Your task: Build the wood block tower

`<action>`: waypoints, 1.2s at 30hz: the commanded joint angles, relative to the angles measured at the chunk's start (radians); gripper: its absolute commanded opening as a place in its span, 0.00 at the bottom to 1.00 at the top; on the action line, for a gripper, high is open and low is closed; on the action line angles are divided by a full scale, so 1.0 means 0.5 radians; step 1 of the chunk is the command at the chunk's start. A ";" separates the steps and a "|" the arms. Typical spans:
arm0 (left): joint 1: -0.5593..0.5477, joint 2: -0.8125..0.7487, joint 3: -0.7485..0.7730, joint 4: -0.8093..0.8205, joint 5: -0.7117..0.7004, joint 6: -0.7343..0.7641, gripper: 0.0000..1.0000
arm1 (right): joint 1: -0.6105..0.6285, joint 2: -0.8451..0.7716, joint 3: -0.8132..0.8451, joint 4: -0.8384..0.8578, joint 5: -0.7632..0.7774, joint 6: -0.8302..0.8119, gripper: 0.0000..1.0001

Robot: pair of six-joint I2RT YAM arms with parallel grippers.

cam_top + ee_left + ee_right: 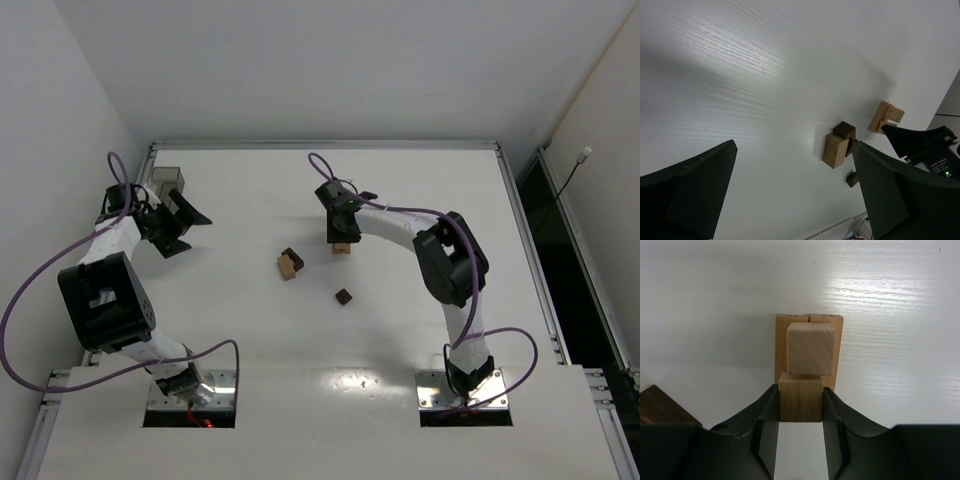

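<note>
Clamping a tan cube between its two fingers, the right gripper hangs over the wood block tower, which stands just past the centre of the table toward 1 o'clock in the top view. From the wrist, the tower shows a flat tan base with a paler cube on it. The held cube sits at 6 o'clock of that one; whether it rests on the base I cannot tell. A tan bar touches a dark block at the tower's 8 o'clock, and a small dark cube lies at 6 o'clock. The left gripper, fingers wide apart and holding nothing, hovers near the grey bin at the table's 10 o'clock corner.
</note>
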 commanded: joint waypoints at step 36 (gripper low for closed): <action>-1.128 0.292 0.844 -0.617 -0.633 0.793 1.00 | -0.389 -0.938 -0.327 0.286 -0.358 -1.395 0.63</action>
